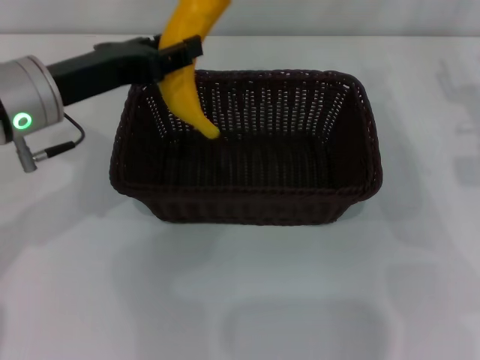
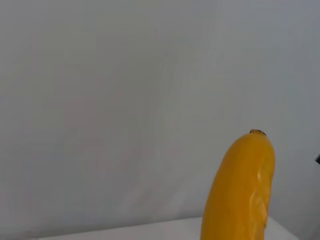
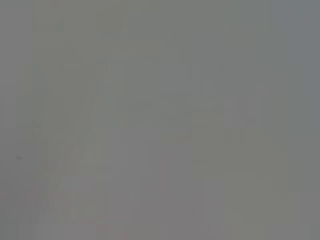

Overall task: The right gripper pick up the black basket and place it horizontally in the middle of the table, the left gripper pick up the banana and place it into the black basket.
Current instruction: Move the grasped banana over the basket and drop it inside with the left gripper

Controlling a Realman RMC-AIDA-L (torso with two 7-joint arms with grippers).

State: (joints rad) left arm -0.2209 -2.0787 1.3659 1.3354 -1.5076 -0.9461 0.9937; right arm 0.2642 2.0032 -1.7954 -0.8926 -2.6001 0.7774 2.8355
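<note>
One banana (image 1: pixel 186 71) was clamped in my left gripper (image 1: pixel 174 54), and I held it over the left end of the black basket (image 1: pixel 247 196). The banana stood almost upright. Its lower tip hung down inside the basket, close to the left wall, and I could not tell if it touched the bottom. Its top end went out of the head view. In my left wrist view I saw only the other end of the banana, with its small dark tip, in front of a plain wall.

The basket sat longways near the middle of the white surface (image 1: pixel 240 300), so that part of the job looked done to me. My right gripper was not in view, and its wrist view showed only plain grey.

To do this step well, I thought I should go down slowly, so the banana would not poke hard into the woven bottom. I thought I should also move a little toward the middle of the basket, away from the left rim. Tipping the banana flatter before letting go would help it lie down and not flop over the side. After that I should lift straight up, so I would not hook the rim.
</note>
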